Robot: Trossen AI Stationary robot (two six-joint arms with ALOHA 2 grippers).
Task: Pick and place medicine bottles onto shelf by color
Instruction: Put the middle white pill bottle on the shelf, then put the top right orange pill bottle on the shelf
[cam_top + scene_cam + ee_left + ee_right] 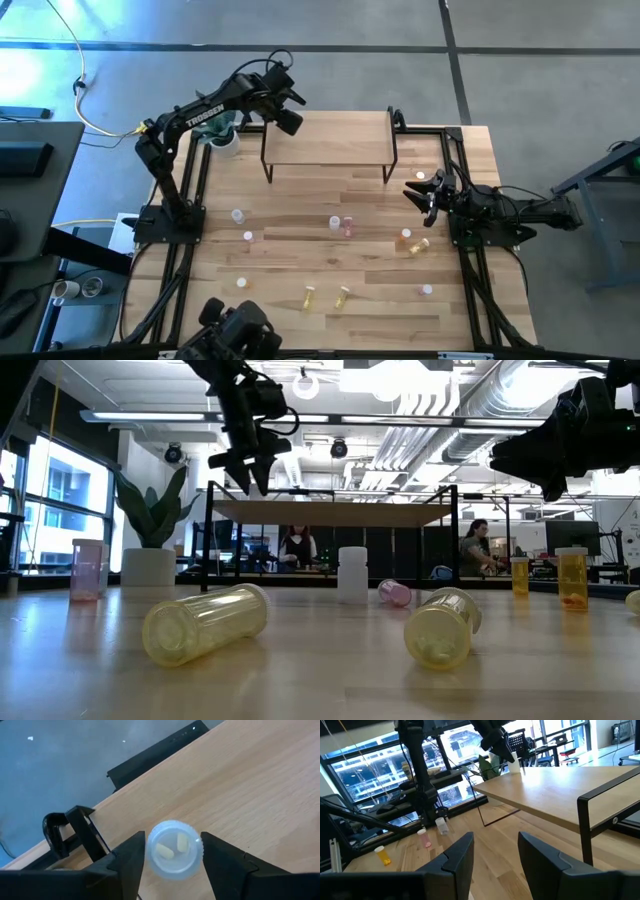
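Barely begun, by the look of it: only one white bottle (174,849) held over the left end of the shelf (330,150) by the left gripper (290,120). Left to sort: the other bottles (335,222) scattered over the table (300,320). Waiting at the table's right edge, the right gripper (495,842), apart and empty.

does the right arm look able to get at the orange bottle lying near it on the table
Probably yes. The right gripper hovers open, nothing held, and the orange bottle lies on its side close by on bare tabletop. Only another upright orange bottle stands close beside it.
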